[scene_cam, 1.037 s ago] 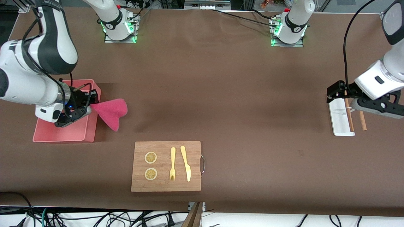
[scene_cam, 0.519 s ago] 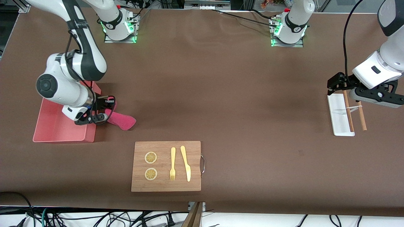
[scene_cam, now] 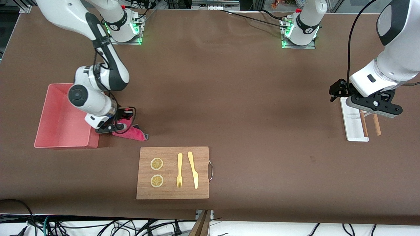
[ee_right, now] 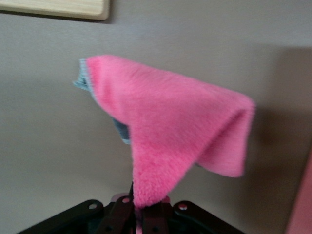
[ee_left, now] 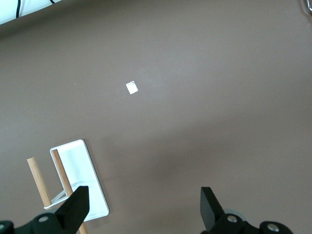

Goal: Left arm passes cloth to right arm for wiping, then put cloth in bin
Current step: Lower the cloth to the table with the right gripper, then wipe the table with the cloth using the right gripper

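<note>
The pick-up appears complete; the step in hand is the wipe. The right gripper [scene_cam: 115, 126] has its jaws clamped on one corner of the cloth [scene_cam: 130, 132], and the cloth lies on the counter [scene_cam: 229, 98] just beside the bin [scene_cam: 54, 131], on the side toward the left arm's end. In the right wrist view the cloth [ee_right: 170, 141] fans out from the clamped corner, folded over itself, with a grey-blue edge showing.

The left gripper [ee_left: 141, 214] waits over the counter well apart from the bin, near the left arm's end, above a white tray [scene_cam: 352, 126] with two wooden sticks [scene_cam: 376, 125]. Its jaws stand apart and hold nothing.

Next move, as a judgement: drag the cloth across the counter away from the bin with the grip maintained, then lift it over the bin wall and release.

A cutting board [scene_cam: 173, 172] sits nearer to the front camera than the bin and carries lemon slices [scene_cam: 157, 164], a fork [scene_cam: 179, 170] and a knife [scene_cam: 193, 169].

Limits of view: the right arm's wrist covers part of the bin rim and the grip point in the front view. How firmly the cloth presses on the counter cannot be told. No stain or spill to wipe is visible.
</note>
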You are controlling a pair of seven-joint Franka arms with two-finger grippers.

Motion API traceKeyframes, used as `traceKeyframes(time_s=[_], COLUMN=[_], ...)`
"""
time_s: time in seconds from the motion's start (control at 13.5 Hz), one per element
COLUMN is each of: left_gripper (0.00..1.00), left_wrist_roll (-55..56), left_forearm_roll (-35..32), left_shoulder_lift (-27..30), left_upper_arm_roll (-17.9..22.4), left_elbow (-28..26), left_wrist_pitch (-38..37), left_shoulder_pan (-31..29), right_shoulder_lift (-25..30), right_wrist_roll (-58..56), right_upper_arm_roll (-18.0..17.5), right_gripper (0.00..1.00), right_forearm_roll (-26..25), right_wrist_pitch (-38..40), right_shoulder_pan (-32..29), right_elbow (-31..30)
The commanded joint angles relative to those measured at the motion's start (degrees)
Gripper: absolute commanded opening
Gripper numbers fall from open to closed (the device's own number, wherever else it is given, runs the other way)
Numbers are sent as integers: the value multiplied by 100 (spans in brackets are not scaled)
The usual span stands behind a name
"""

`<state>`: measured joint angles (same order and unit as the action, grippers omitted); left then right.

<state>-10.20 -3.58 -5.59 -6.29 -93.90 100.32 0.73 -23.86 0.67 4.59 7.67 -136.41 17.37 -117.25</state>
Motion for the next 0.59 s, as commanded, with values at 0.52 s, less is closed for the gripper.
traceKeyframes(time_s=[0.52], left_gripper=[100], left_wrist_roll=[-113], left_forearm_roll=[305], left_shoulder_lift=[269], left_upper_arm_roll=[110], left_elbow=[55], left_wrist_pitch=[-549], left_shoulder_pan=[-213], right_shoulder_lift=[-418], right_wrist_roll=[3647], right_upper_arm_roll=[-19], right_gripper=[0], right_forearm_roll=[33], right_wrist_pitch=[18], right_shoulder_pan=[1830], right_elbow=[878])
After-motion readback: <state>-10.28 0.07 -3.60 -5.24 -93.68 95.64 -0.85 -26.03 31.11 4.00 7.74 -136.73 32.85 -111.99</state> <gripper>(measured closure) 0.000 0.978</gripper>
